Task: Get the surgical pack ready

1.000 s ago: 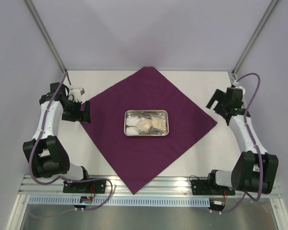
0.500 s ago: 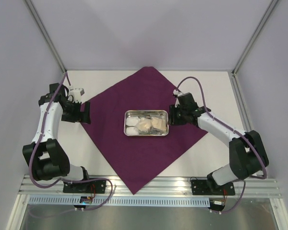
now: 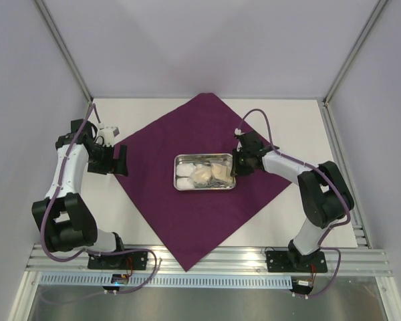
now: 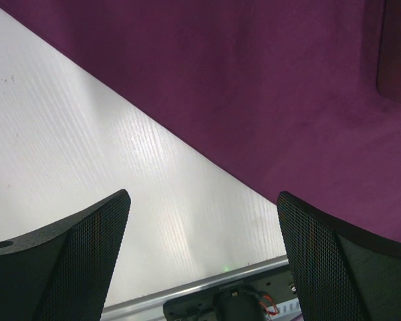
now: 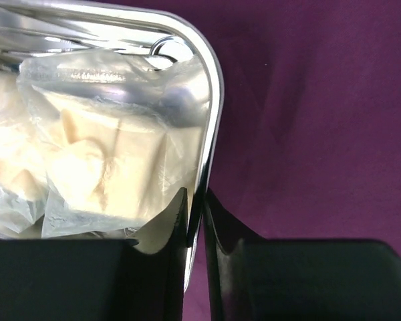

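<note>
The dark-purple cloth point(image 3: 200, 221) lies as a diamond on the table, with the steel tray point(image 3: 204, 188) at its middle. White gauze pads point(image 3: 184, 175), tan packets point(image 3: 210, 174) and thin forceps point(image 3: 204, 159) fill the tray. My right gripper point(image 3: 235, 166) is shut on the tray's right rim point(image 5: 214, 100), one finger inside against a packet point(image 5: 113, 154), one outside over the cloth point(image 5: 321, 120). A forceps ring point(image 5: 166, 48) shows by the tray corner. My left gripper point(image 3: 120, 160) hangs open at the cloth's left corner, its fingers point(image 4: 73, 254) straddling bare table and the cloth edge point(image 4: 254, 87).
The white table top point(image 3: 287, 120) shows around the cloth. Grey walls with two slanted metal posts point(image 3: 67, 53) close in the back. An aluminium rail point(image 3: 207, 257) with the arm bases runs along the near edge, and the cloth's near corner overhangs it.
My right arm swung in from the right side to the tray and closed its jaws on the right rim. The left arm has barely moved.
</note>
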Tool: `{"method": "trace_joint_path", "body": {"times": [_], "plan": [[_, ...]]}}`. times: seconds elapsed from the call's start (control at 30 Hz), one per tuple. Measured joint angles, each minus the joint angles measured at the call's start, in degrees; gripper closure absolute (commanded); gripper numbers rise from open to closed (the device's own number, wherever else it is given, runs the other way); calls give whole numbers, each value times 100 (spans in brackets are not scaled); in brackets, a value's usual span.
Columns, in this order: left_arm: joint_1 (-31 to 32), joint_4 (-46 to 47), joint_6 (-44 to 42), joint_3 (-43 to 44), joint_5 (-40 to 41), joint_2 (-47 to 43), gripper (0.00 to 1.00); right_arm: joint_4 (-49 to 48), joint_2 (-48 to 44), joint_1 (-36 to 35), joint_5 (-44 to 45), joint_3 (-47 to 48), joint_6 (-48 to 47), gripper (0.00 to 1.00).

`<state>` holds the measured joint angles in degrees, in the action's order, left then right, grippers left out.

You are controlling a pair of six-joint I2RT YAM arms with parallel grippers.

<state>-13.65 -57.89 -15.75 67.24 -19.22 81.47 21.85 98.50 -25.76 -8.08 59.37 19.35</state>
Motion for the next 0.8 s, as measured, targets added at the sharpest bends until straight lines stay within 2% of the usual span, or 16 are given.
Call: {"method": "trace_joint_path", "body": {"times": [0.23, 0.37, 0.57, 0.8], "plan": [[0, 7, 0, 0, 0, 2, 1, -317, -85, -42, 79, -205, 369, 90], [0, 9, 2, 0, 0, 0, 1, -476, -227, -155, 214, -413, 638, 96], [0, 28, 4, -2, -13, 0, 1, -785, -525, -389, 614, -828, 1379, 95], [0, 33, 2, -2, -20, 0, 1, -796, -525, -588, 938, -822, 1690, 94]]}}
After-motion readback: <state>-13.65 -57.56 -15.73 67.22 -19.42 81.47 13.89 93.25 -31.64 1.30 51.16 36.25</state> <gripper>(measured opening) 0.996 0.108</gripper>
